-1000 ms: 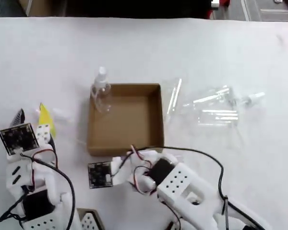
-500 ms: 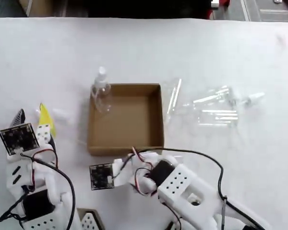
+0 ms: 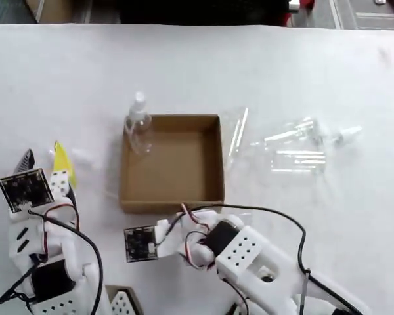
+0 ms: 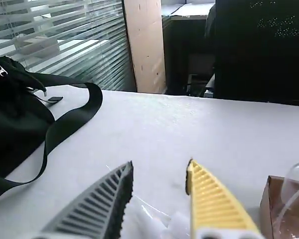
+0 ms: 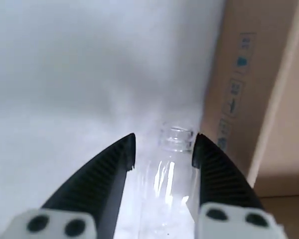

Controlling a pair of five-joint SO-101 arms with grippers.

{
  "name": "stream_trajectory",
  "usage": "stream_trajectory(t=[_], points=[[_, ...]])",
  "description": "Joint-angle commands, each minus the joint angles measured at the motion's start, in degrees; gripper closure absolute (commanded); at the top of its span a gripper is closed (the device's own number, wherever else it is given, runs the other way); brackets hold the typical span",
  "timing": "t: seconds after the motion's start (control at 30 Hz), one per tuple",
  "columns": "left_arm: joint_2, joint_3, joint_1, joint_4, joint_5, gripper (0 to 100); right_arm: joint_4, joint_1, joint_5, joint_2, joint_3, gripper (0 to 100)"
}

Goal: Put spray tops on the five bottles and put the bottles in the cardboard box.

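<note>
- My right end effector (image 5: 163, 138) sits low over the surface (image 3: 249, 65), just near of the cardboard box (image 3: 172, 167). Its two black fingers are parted.
- An open-necked bottle (image 5: 169, 174) lies on its side between those fingers, its bare neck level with the tips and no spray top on it.
- The box's near wall runs just beside one finger and leaves little room on that side. The other finger has bare surface next to it.
- My left end effector (image 4: 159, 164) is at the near left of the scene, well apart from the box. Its grey and yellow fingers are spread with nothing held between them.
- Something clear and white lies on the surface under those tips; I cannot tell what it is.
- A capped bottle (image 3: 138, 123) stands at the box's far left corner. I cannot tell whether it is inside the corner or just outside it.
- The box floor is bare cardboard.
- To the right of the box, loose bottles (image 3: 295, 154) lie on their sides in a cluster, with a spray top (image 3: 345, 134) at its right end.
- Another clear bottle lies between the cluster and the box's right wall.
- A black bag (image 4: 15, 114) with a long strap rests on the far left of the surface.
</note>
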Motion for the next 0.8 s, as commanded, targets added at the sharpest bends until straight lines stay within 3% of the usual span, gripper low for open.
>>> stream_trajectory(t=[0.0,0.43,0.6,0.77], points=[[-0.6,-0.6,-0.2,-0.5,-0.7,83,-0.7,0.6,0.0,0.1,-0.3,83.1],[-0.6,-0.6,-0.2,-0.5,-0.7,83,-5.6,0.5,0.0,7.4,-1.0,84.1],[-0.6,-0.6,-0.2,-0.5,-0.7,83,-5.2,0.5,-3.0,6.0,-2.7,99.1],[-0.6,-0.6,-0.2,-0.5,-0.7,83,-1.6,0.6,-4.8,-1.5,-2.8,93.7]])
